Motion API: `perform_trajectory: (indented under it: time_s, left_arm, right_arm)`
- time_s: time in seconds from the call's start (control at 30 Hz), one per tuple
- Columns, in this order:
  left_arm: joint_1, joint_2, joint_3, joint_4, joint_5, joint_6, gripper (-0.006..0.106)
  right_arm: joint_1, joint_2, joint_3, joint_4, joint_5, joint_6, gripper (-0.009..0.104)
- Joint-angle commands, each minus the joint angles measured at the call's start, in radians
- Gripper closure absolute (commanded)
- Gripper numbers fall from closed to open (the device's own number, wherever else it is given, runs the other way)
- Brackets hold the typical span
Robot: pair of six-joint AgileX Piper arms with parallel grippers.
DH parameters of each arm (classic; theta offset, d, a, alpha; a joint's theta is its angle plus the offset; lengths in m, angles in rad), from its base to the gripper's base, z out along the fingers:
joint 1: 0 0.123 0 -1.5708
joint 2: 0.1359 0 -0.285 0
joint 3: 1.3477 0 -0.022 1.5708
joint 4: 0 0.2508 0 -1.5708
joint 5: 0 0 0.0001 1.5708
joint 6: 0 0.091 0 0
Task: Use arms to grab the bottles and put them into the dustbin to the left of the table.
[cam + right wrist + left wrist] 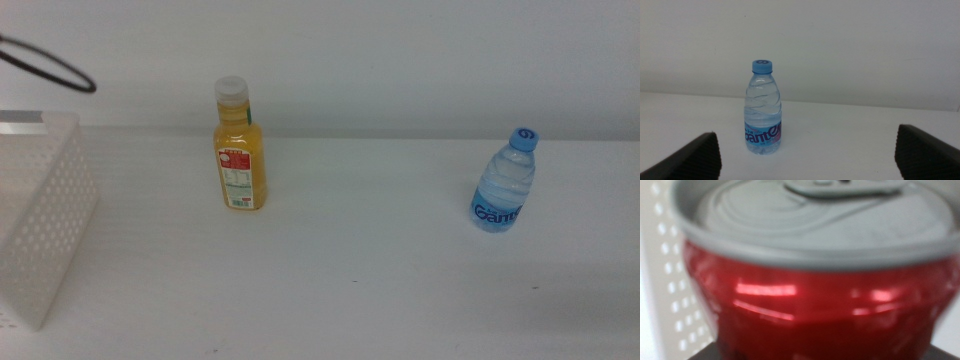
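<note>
Middle view: a juice bottle [240, 146] stands upright on the table [360, 270] in the upper left centre, a water bottle [504, 184] upright at the right, well apart from it. The dustbin [42, 220] sits at the left edge. Neither gripper shows here.

Left wrist view: a red can [810, 300] fills the frame, blurred, with the dustbin's perforated wall at left; the left gripper grasps it.

Right wrist view: the right gripper [810, 155] is released, jaws wide at the lower corners, the water bottle between them and farther off.
</note>
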Motion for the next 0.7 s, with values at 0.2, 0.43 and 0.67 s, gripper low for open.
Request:
perform_trajectory:
  time_s: [0.2,0.43,0.67]
  left_arm:
    - [0.021,0.144,-0.018,0.098,-0.082,0.022,0.102]
    - [0.021,0.237,-0.018,0.105,-0.088,0.004,0.092]
    - [0.021,0.259,-0.018,0.076,-0.096,0.022,0.055]
  right_arm:
    - [-0.008,-0.041,0.045,-0.004,-0.012,-0.002,0.002]
    - [-0.008,-0.041,0.045,-0.004,-0.012,-0.002,0.002]
    - [-0.008,-0.041,0.045,-0.004,-0.012,-0.002,0.002]
